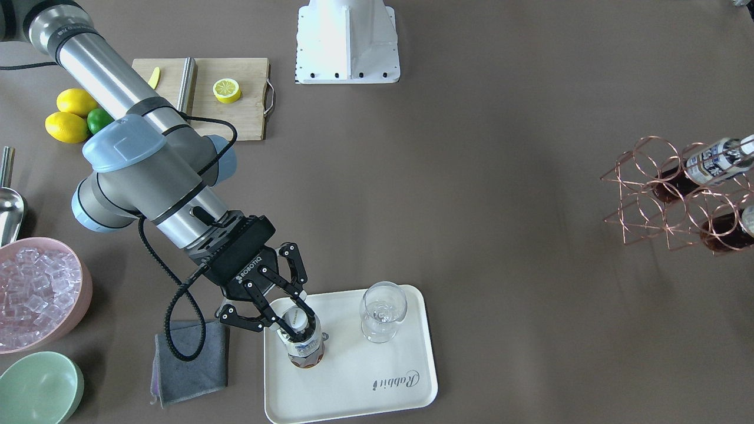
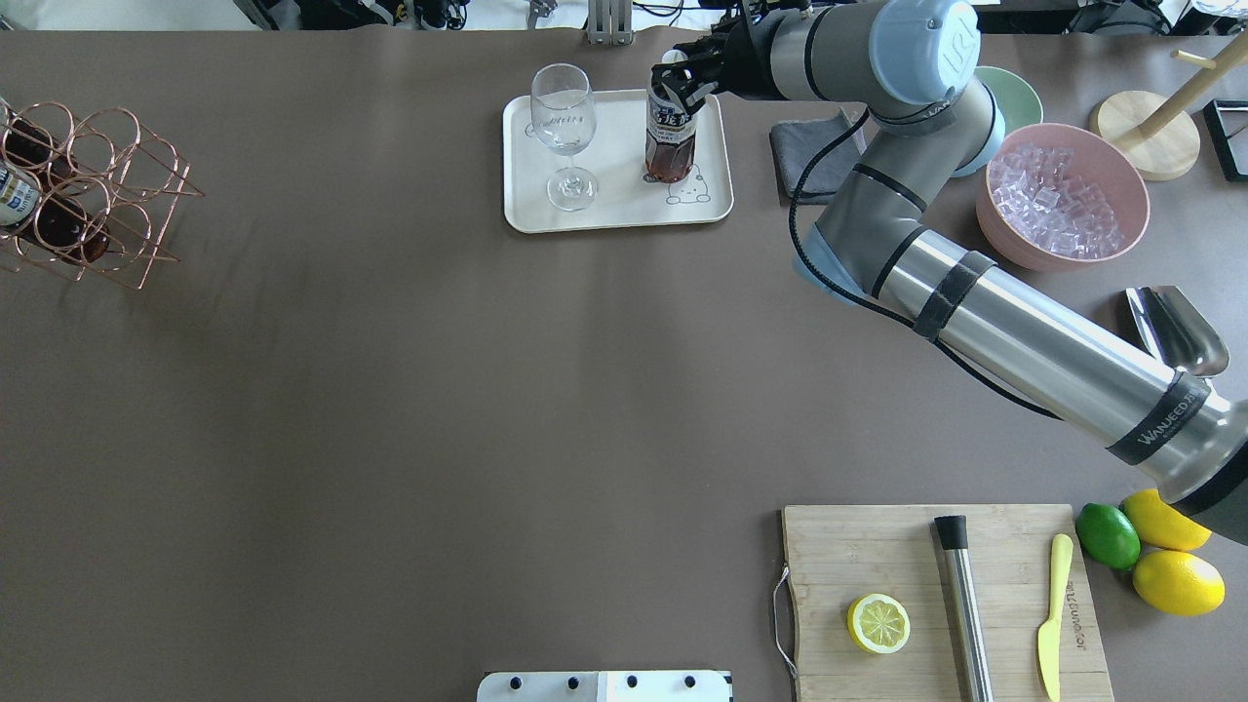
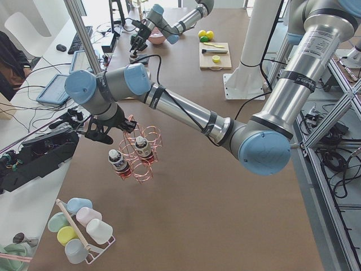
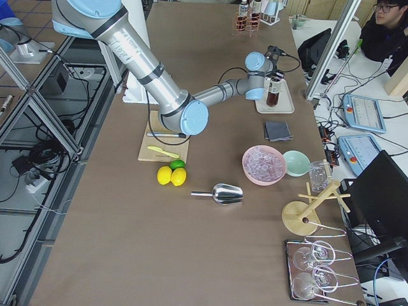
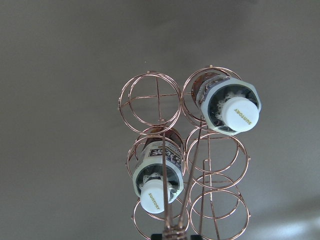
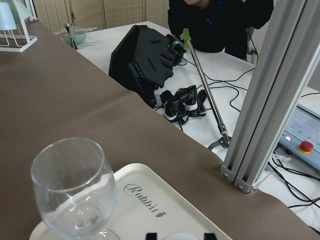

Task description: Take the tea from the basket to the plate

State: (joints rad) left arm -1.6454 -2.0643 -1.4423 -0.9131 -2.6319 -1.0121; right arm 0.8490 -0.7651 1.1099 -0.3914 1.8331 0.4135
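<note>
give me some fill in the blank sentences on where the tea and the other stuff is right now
1. The ___ gripper holds a tea bottle upright on the plate.
2. The basket holds ___ bottles.
3. Beside the tea bottle on the plate stands an empty wine ___.
4. The pink bowl is full of ___.
Missing words: right; two; glass; ice.
</note>
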